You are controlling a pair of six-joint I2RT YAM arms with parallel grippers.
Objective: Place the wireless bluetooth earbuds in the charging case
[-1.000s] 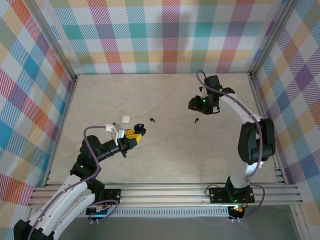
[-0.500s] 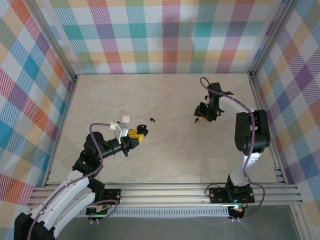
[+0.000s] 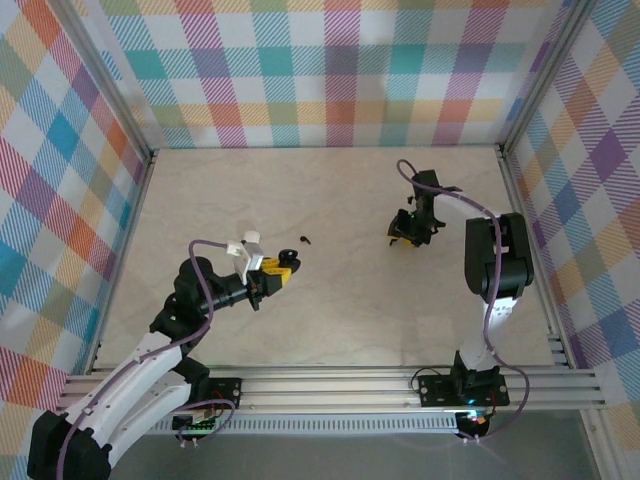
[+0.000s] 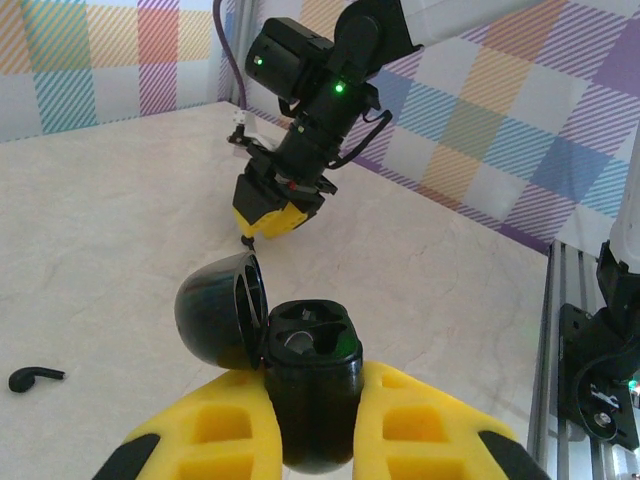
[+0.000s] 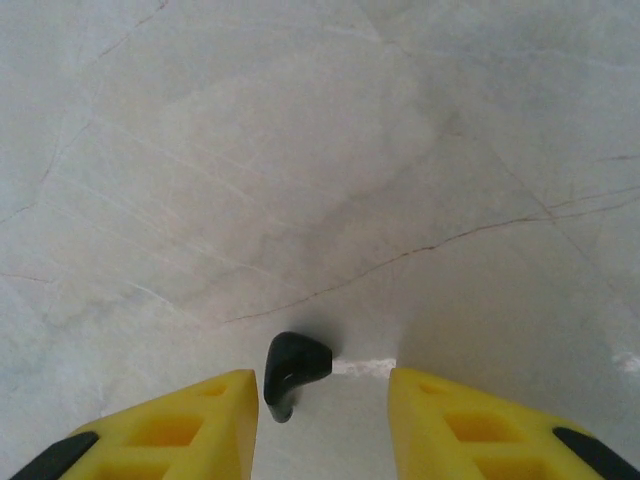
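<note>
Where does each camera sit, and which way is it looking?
Top external: above and behind the arms, looking down on the table; both arms show.
Left wrist: on the left wrist, looking across the table; left gripper clamps the open black charging case.
Right wrist: facing steeply down; right gripper straddles a black earbud.
Shared: top and left wrist both show the right gripper.
</note>
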